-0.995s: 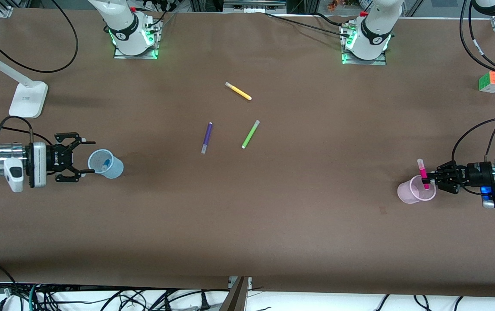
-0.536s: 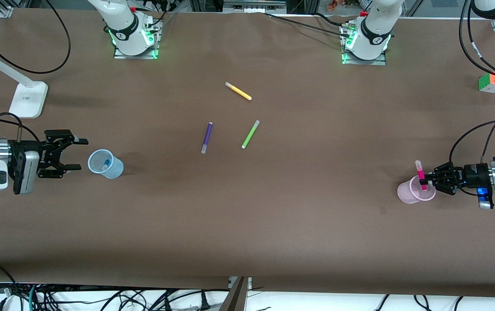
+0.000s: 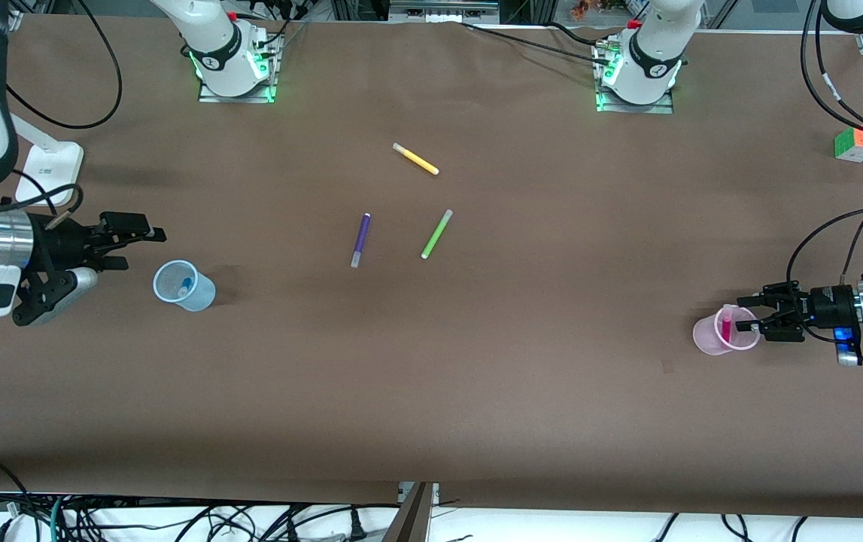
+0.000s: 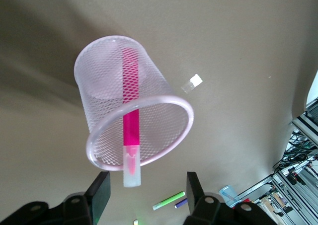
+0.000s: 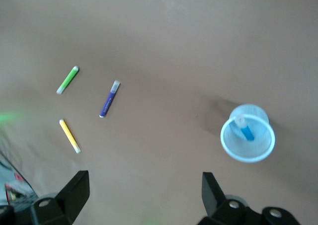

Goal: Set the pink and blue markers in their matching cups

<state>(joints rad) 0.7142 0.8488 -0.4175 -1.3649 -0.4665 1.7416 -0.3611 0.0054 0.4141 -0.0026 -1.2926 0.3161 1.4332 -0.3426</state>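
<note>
**Q:** Where do your pincers stand?

**A:** My left pincer (image 3: 746, 319) hangs by the rim of the pale pink translucent mesh cup (image 3: 708, 339), at the left arm's end of the bench (image 3: 551, 406). Its fingers are spread and hold nothing. The slim magenta-pink marker (image 4: 130, 120) leans inside that cup, pale cap poking over the rim and free of my fingers (image 4: 99, 197). My right pincer (image 3: 130, 241) is up over the bench at the right arm's end, near the pale blue translucent cup (image 3: 202, 293), fingers apart and empty.

**Q:** And the teal-blue marker?

**A:** The slim teal-blue marker (image 5: 244, 129) sits inside the blue cup.

**Q:** What is left?

**A:** I judge nothing of the sorting: both markers are in matching cups. Only drawing both arms clear remains. The purple marker (image 3: 360, 239), green marker (image 3: 436, 234) and yellow marker (image 3: 416, 159) lie mid-bench, apart from both cups.
</note>
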